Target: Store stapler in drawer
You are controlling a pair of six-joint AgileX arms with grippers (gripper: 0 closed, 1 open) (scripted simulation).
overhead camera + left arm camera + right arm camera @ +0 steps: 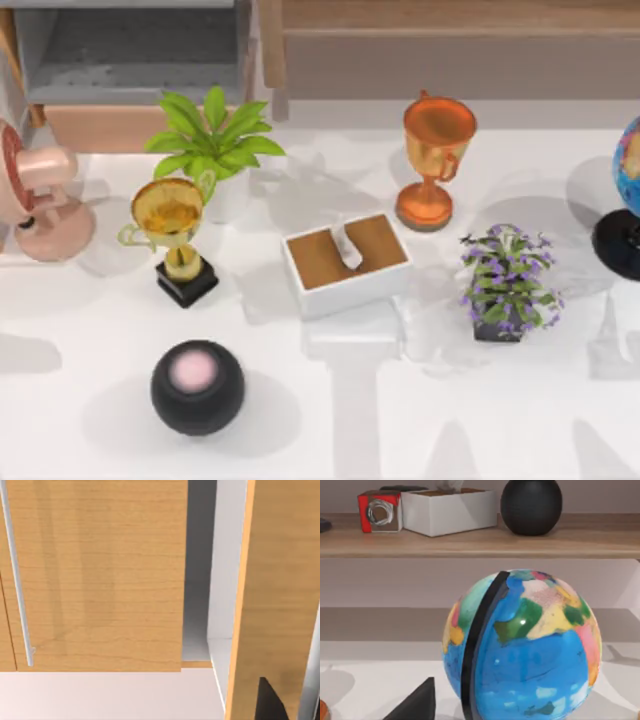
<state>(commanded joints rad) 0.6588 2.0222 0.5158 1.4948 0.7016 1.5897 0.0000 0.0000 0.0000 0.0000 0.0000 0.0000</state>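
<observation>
Top view: drawer (130, 60) sits pulled open at 11 o'clock of the table (400, 420), grey floor exposed, tan front panel toward the table.

Tissue box (347, 262) is approx. centre. Gold trophy (170, 235) is at its 9 o'clock, green plant (215, 140) at 10, copper trophy (437, 160) at 1, purple plant (505, 280) at 3. Black sphere w/ pink top (197, 387) is at 7 o'clock, pink fan (40, 200) at far 9, globe (628, 190) at far 3.

Left gripper (270, 702) is just a dark tip close to wood cabinet fronts w/ a metal bar handle (17, 580); grip state: can't tell.

Right gripper (417, 702) is a dark tip just beside the globe; grip state: can't tell. Shelf (480, 542) behind.
</observation>
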